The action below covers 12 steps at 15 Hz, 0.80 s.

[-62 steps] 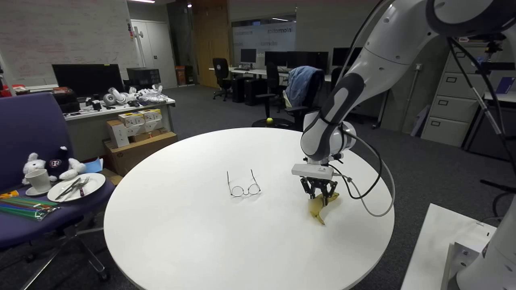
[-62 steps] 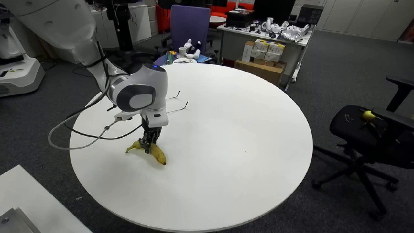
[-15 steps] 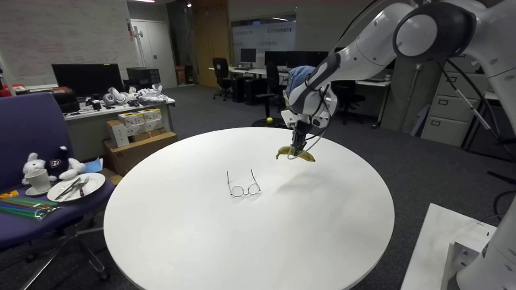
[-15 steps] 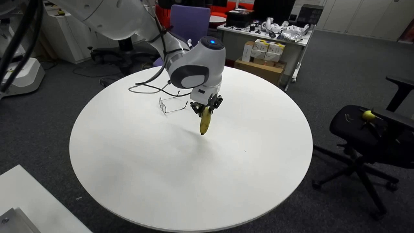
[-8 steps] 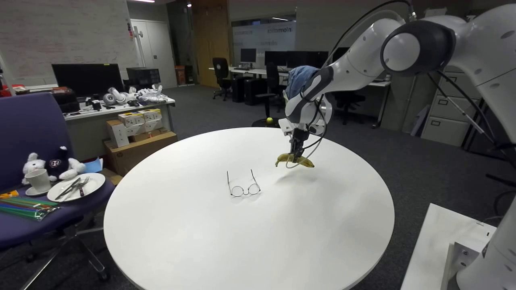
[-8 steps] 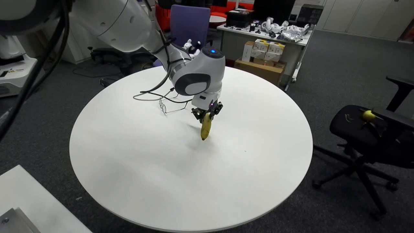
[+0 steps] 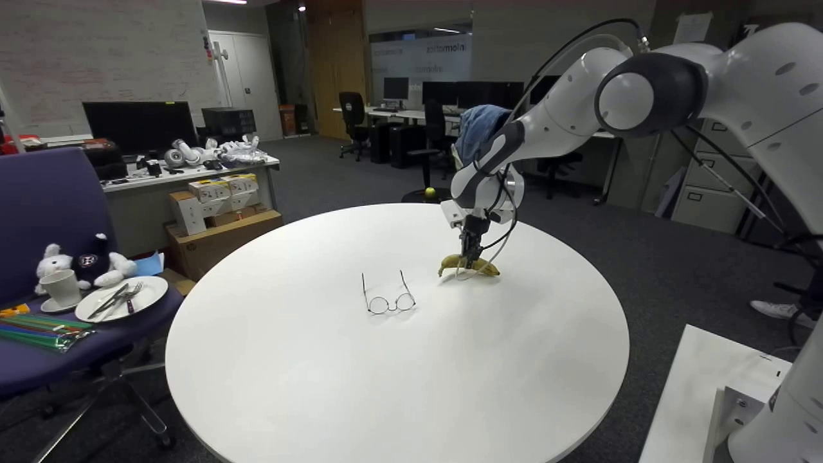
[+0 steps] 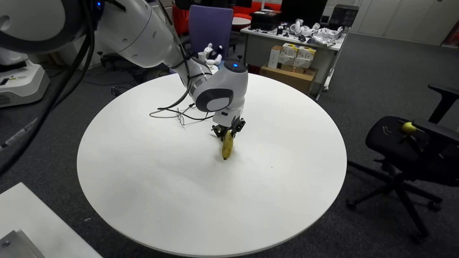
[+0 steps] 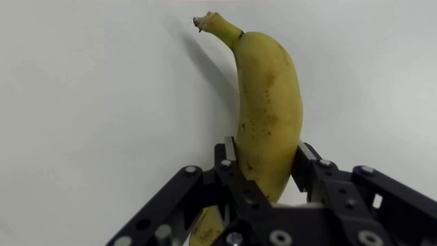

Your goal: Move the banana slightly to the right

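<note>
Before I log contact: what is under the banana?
The round white table, shadowed beside the banana in the wrist view. The patch directly beneath is covered by the banana, so touching cannot be confirmed.

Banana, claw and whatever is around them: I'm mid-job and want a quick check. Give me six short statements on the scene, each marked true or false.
1. The claw holds the banana. True.
2. In the wrist view, the claw shows at the top edge. False: it shows at the bottom edge.
3. In both exterior views, the eyeglasses show to the picture's left of the banana. True.
4. The eyeglasses are folded shut. False: they lie unfolded.
5. In an exterior view, the white plate sits on the purple chair. True.
6. The banana is solid green. False: it is yellow with brown marks.
</note>
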Available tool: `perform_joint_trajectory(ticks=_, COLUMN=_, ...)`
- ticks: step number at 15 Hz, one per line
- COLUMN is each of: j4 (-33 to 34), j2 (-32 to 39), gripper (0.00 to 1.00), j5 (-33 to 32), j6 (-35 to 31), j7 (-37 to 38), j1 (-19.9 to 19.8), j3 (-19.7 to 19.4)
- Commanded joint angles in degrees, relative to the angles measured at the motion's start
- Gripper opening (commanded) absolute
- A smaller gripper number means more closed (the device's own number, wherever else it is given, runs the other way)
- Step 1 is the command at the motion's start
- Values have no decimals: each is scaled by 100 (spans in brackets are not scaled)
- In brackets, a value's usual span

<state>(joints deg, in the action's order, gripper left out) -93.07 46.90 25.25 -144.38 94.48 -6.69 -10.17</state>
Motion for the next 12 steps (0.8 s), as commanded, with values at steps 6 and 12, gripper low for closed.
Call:
perform_joint_trajectory(ticks=6, j4=114, j2=-18, gripper=83, j5=-113, j6=204, j7=1, j1=-128, j3=88)
perform_joint_trajectory(ticks=12, j4=-829, j2=-1128, gripper=100, j5=-408, j6=38, j7=-916, j1=-3, j3=46)
